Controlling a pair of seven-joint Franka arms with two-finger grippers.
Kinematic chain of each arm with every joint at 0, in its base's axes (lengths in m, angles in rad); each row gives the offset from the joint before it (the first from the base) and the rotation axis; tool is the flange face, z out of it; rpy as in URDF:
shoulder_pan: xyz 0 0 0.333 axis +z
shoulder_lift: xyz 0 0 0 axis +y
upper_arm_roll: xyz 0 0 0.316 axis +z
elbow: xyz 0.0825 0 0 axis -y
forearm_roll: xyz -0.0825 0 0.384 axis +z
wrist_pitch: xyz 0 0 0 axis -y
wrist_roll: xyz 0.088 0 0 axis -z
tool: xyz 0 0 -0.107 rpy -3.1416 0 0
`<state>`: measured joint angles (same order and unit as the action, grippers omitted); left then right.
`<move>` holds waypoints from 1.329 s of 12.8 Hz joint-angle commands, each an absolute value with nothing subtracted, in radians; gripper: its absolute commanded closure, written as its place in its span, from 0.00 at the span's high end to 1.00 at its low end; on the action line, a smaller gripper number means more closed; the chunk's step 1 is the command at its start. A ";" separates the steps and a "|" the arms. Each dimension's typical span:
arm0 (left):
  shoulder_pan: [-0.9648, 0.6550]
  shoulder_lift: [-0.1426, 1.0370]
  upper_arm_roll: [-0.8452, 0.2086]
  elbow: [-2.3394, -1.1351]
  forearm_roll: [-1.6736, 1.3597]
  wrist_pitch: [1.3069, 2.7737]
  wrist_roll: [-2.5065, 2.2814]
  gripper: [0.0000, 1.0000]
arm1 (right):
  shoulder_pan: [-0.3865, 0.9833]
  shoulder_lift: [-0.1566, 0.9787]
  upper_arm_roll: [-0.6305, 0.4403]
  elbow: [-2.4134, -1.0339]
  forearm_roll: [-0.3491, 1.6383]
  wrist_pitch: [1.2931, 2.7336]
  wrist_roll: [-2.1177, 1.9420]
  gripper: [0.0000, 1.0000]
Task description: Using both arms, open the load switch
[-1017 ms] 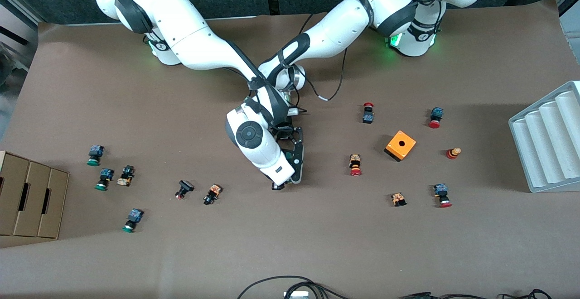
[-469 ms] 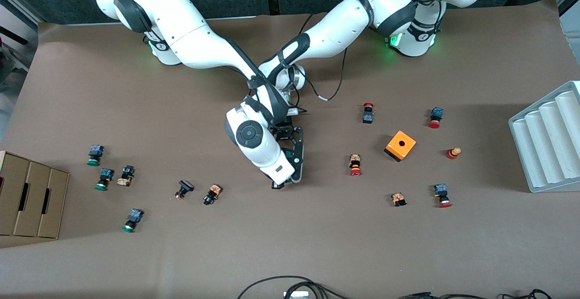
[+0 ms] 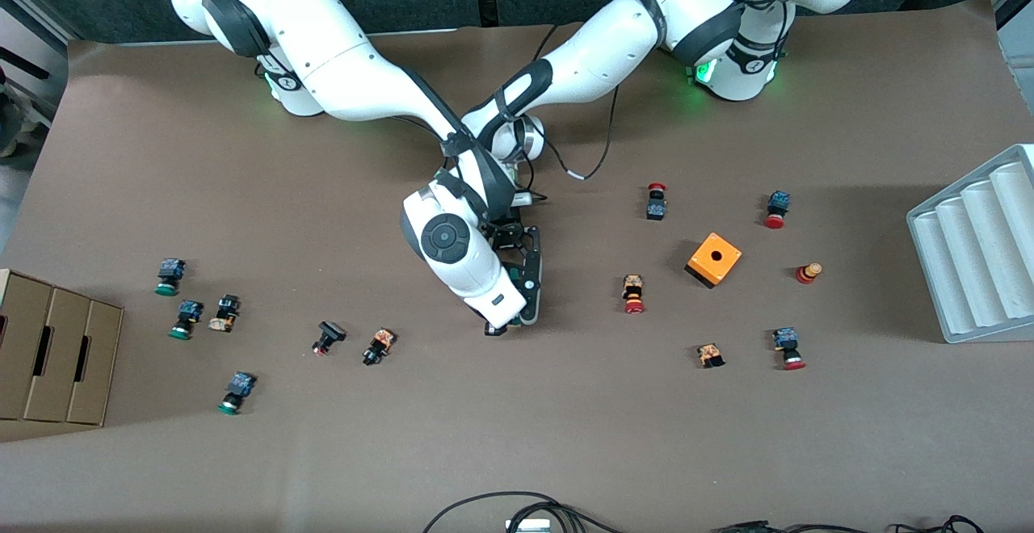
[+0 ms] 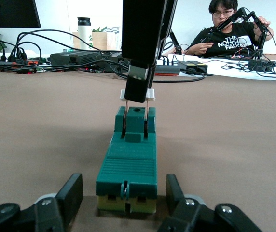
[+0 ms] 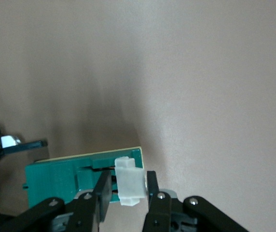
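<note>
The load switch (image 4: 127, 169), a narrow green block on a yellow base, lies flat mid-table and is mostly hidden under the right arm's wrist in the front view (image 3: 514, 322). My left gripper (image 4: 123, 180) lies low over the table with one finger on each side of the yellow-based end, not shut on the block (image 3: 523, 307). My right gripper (image 5: 128, 176) comes down from above and is shut on the white piece (image 5: 130, 186) at the other end of the switch (image 5: 56, 179). The left wrist view shows the right gripper (image 4: 137, 94) pinching that piece.
An orange cube (image 3: 714, 259) and several push buttons lie toward the left arm's end. More push buttons (image 3: 378, 346) lie toward the right arm's end, next to a cardboard box (image 3: 56, 355). A white ribbed tray (image 3: 977, 250) sits at the left arm's table edge.
</note>
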<state>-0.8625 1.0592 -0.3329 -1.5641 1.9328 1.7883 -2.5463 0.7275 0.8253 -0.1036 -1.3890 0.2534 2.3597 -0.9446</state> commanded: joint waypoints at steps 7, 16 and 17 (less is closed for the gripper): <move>-0.882 1.077 -0.324 -1.562 1.936 1.775 -2.559 0.78 | 0.753 0.765 -0.115 -1.456 0.275 2.333 -0.956 0.37; -0.882 1.077 -0.324 -1.562 1.936 1.775 -2.559 0.78 | 0.764 0.759 -0.115 -1.477 0.273 2.335 -0.956 0.37; -0.882 1.077 -0.324 -1.562 1.936 1.775 -2.559 0.78 | 0.764 0.755 -0.115 -1.482 0.270 2.335 -0.954 0.37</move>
